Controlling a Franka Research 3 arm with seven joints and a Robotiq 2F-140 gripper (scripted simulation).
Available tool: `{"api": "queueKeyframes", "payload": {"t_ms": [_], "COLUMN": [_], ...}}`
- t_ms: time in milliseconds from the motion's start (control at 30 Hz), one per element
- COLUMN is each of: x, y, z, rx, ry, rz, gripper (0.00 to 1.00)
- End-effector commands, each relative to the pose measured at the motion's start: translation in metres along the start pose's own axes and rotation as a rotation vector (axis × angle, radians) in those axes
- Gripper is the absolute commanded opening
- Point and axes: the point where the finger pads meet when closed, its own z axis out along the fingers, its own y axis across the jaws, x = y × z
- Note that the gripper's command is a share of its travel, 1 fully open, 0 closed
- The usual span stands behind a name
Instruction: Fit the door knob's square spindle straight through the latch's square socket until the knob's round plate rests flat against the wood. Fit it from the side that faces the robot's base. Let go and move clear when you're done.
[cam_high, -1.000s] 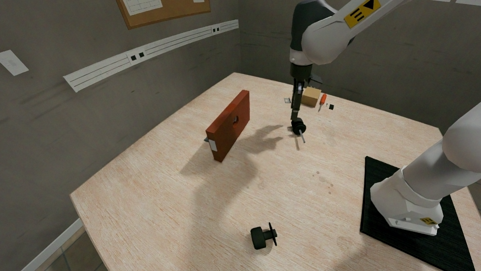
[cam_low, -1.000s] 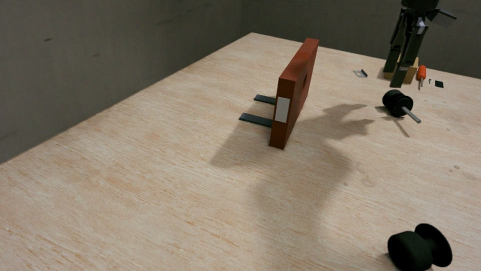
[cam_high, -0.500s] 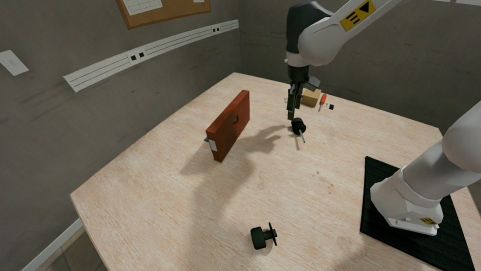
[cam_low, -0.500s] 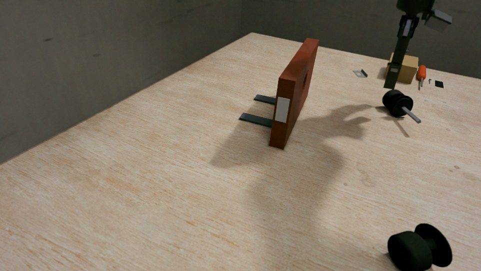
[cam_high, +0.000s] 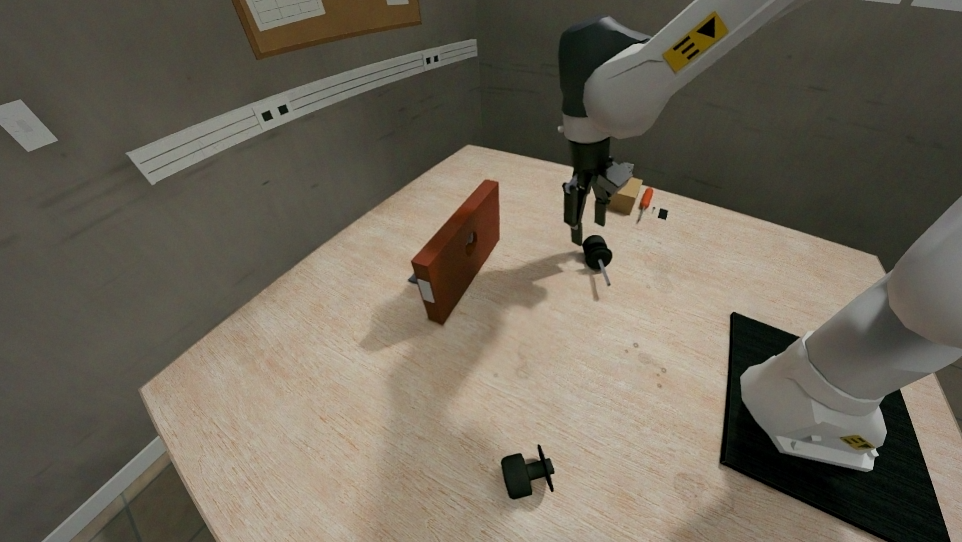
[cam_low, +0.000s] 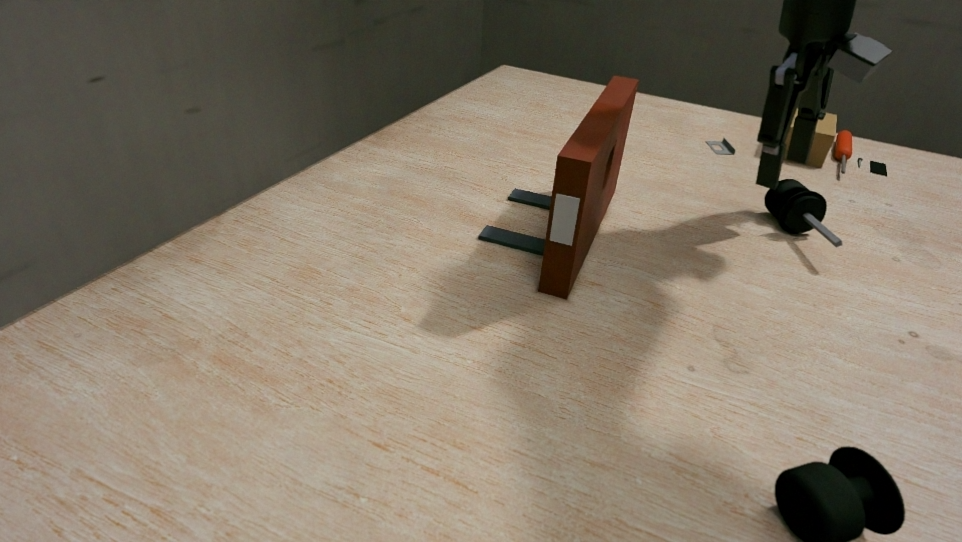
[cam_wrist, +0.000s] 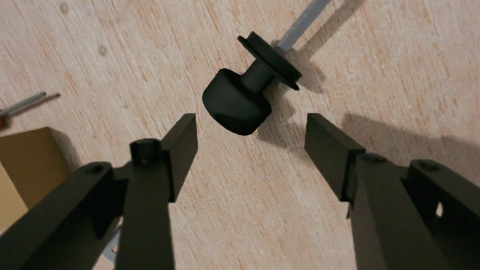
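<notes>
Hand (cam_wrist: 250, 137) open above knob (cam_wrist: 235, 100); spindle (cam_wrist: 302, 22) cut off by frame.

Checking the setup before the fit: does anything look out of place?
Nothing looks damaged. A second black knob, with no spindle showing, lies on its side near the table's front edge. The spindled knob lies under the open gripper.

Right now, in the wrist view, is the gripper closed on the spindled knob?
No: the knob lies on the table ahead of the open gripper, whose fingers stand apart, touching nothing.
</notes>
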Motion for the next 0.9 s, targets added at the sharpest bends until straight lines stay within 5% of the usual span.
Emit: {"api": "queueKeyframes", "payload": {"t_ms": [0, 567, 867], "x": [0.005, 0.008, 0.009], "y": [-0.002, -0.004, -0.005], "z": [0.005, 0.025, 0.036], "rx": [0.055, 0.134, 0.134], "ry": [0.039, 0.095, 0.095], "rz": [0.271, 0.657, 0.657], "gripper": [0.57, 0.57, 0.57]}}
